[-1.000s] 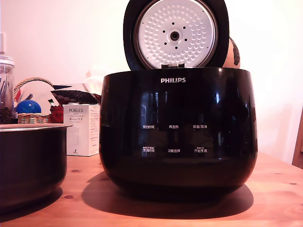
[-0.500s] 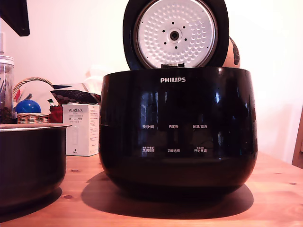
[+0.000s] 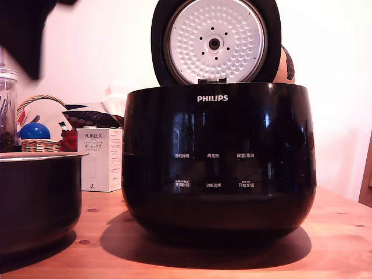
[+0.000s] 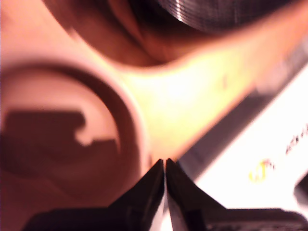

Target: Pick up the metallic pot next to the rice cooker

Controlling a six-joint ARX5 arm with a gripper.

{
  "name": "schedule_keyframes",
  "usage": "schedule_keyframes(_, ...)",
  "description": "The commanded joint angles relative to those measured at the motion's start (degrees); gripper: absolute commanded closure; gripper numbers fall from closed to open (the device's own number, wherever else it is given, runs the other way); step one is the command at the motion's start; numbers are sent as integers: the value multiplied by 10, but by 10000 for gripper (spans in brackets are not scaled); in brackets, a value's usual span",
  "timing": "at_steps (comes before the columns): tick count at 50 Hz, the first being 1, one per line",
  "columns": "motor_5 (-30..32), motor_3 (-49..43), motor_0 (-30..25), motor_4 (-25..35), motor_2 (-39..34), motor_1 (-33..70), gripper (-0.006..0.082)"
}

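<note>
Plainly readable on the rice cooker (image 3: 218, 160) is the word PHILIPS in white near its upper edge, with two rows of small white button labels below that I cannot make out. Its round lid (image 3: 215, 42) stands open and upright behind the body, showing a dimpled silver inner plate. The cooker sits in the middle of the wooden worktop (image 3: 192, 258).

Toward the exterior view's left, behind the cooker, stands a white box (image 3: 101, 160) printed PORLEX, with smaller lines I cannot read. Farther left are a wicker basket (image 3: 38, 143) with a blue ball (image 3: 34, 131) in it, and a clear jar (image 3: 7, 110) at the frame edge.

The metallic pot (image 3: 36, 203) sits on the worktop at the exterior view's left edge, just beside the cooker and apart from it; its dark wall and thin silvery rim show, cut off by the frame.

In that view, only a blurred dark shape of my arm (image 3: 26, 32) shows in the upper left corner, above the pot.

My wrist view alone shows my pincer (image 4: 165, 166): two dark tips pressed together, clenched on nothing. Beneath them lies the pot's round rim (image 4: 126, 108), blurred, and a white surface with faint yellow print (image 4: 262, 171) too smeared to read.
</note>
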Motion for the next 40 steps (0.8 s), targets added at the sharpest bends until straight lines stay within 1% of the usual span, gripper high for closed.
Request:
schedule_keyframes(1, 1, 0, -1, -15, -21, 3, 791)
schedule_keyframes(6, -6, 4, -1, -21, -37, 2, 778)
schedule_keyframes(11, -20, 26, -2, -21, -43, 2, 691)
schedule_keyframes(15, -30, 38, -7, -21, -50, 2, 591)
schedule_keyframes(19, -29, 45, -18, -21, -60, 2, 440)
schedule_keyframes(21, -29, 46, -23, -23, -66, 2, 396)
schedule_keyframes(30, -33, 75, -35, -45, -100, 2, 294)
schedule_keyframes(38, -33, 123, -35, -82, -131, 3, 290)
schedule_keyframes(40, -34, 138, -36, -107, -136, 3, 291)
